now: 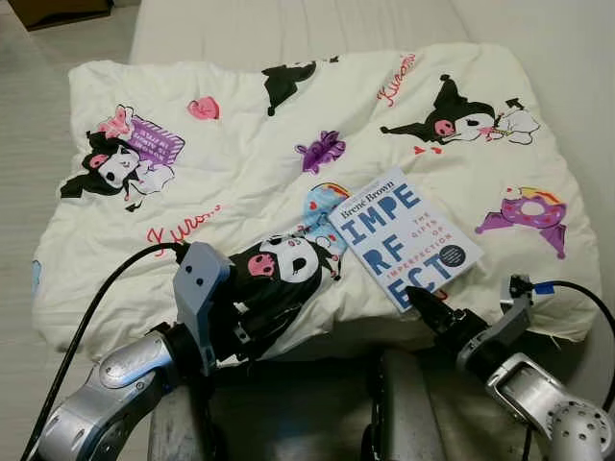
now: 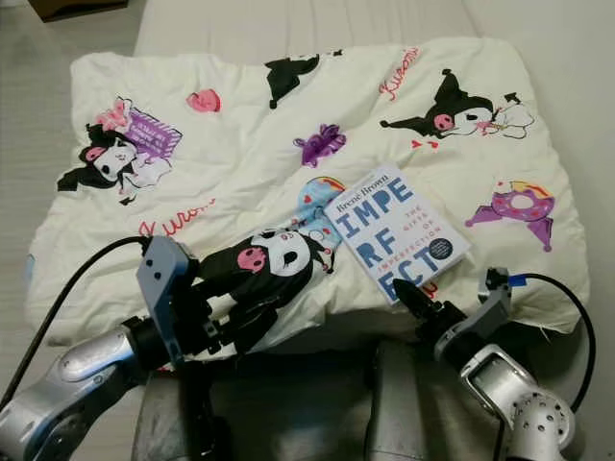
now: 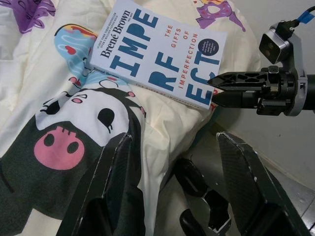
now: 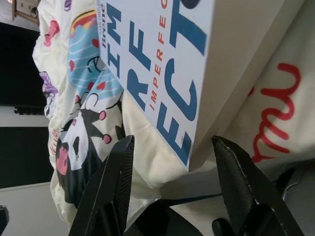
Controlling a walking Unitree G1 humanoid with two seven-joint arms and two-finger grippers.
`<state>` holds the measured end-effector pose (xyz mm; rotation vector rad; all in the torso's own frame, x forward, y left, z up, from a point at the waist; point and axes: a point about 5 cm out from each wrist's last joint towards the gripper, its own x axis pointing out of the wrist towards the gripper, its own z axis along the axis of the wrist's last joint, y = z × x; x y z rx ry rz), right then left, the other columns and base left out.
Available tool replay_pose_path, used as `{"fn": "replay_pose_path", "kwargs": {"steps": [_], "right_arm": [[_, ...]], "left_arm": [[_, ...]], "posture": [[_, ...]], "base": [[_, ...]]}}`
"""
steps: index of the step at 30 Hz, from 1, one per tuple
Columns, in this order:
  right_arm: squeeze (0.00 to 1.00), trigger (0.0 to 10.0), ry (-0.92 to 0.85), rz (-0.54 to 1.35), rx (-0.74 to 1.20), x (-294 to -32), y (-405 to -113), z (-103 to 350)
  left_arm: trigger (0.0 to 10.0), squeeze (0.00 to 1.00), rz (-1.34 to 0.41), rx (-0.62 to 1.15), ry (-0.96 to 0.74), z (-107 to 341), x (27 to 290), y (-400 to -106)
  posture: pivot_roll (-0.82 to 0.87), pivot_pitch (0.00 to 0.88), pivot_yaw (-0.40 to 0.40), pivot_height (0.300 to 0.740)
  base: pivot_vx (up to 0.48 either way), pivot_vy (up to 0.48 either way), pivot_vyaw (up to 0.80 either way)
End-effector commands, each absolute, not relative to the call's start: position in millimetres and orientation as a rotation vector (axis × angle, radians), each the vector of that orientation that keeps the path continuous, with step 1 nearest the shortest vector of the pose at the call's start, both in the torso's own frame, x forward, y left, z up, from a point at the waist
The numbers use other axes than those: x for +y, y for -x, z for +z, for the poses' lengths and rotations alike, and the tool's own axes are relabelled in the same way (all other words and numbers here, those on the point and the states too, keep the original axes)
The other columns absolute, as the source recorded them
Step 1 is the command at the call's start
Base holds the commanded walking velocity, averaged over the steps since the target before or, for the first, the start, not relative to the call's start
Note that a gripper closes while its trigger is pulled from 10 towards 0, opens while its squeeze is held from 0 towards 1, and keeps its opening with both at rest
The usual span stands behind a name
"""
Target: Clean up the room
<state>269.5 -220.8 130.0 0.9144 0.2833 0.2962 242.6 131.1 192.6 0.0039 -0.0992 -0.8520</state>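
Just ahead of the right gripper, book corner between its spread fingers.

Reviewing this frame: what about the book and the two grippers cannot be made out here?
- Book: its near corner is hidden behind the right gripper in the head views.
- The small print in its dark badge is too small to read in any view.
- Left gripper: its black fingers merge with the quilt's black cartoon print in the head views, so contact with the fabric is unclear.
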Motion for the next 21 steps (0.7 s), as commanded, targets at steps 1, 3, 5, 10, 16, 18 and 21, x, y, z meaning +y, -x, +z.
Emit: {"fn": "replay_pose_path", "kwargs": {"steps": [1, 3, 5, 10, 16, 18, 21], "right_arm": [[0.0, 10.0, -0.933, 0.295, 0.33, -215.7, -264.0, 120.4], [0.0, 10.0, -0.926, 0.284, 0.333, -214.1, -265.4, 119.0], [0.0, 10.0, -0.916, 0.265, 0.328, -214.2, -267.1, 118.5], [0.0, 10.0, -0.906, 0.22, 0.314, -216.6, -269.8, 116.8], [0.0, 10.0, -0.928, 0.169, 0.228, -221.8, -273.5, 121.0], [0.0, 10.0, -0.935, 0.153, 0.184, -223.1, -276.3, 124.3], [0.0, 10.0, -0.932, 0.143, 0.169, -222.2, -278.3, 124.3]], "left_arm": [[10.0, 0.0, -0.865, -0.08, 0.003, 190.1, 131.6, -239.5], [10.0, 0.0, -0.868, -0.078, -0.007, 190.3, 132.5, -239.6], [10.0, 0.0, -0.864, -0.078, -0.007, 190.8, 133.4, -239.9], [10.0, 0.0, -0.854, -0.076, -0.004, 191.0, 134.7, -240.1], [10.0, 0.0, -0.846, -0.083, 0.001, 193.3, 135.8, -239.7], [10.0, 0.0, -0.847, -0.084, 0.0, 193.5, 136.1, -239.8], [10.0, 0.0, -0.854, -0.081, -0.008, 192.7, 135.4, -239.7]], "posture": [[0.06, 0.371, 0.026, 0.527], [0.06, 0.372, 0.027, 0.527], [0.06, 0.373, 0.028, 0.527], [0.06, 0.375, 0.027, 0.527], [0.06, 0.376, 0.027, 0.527], [0.06, 0.376, 0.027, 0.527], [0.06, 0.376, 0.028, 0.527]], "base": [[0.0, 0.0, 0.0], [0.0, 0.0, 0.0], [0.0, 0.0, 0.0], [0.0, 0.0, 0.0], [0.0, 0.0, 0.0], [0.0, 0.0, 0.0], [0.0, 0.0, 0.0]]}}
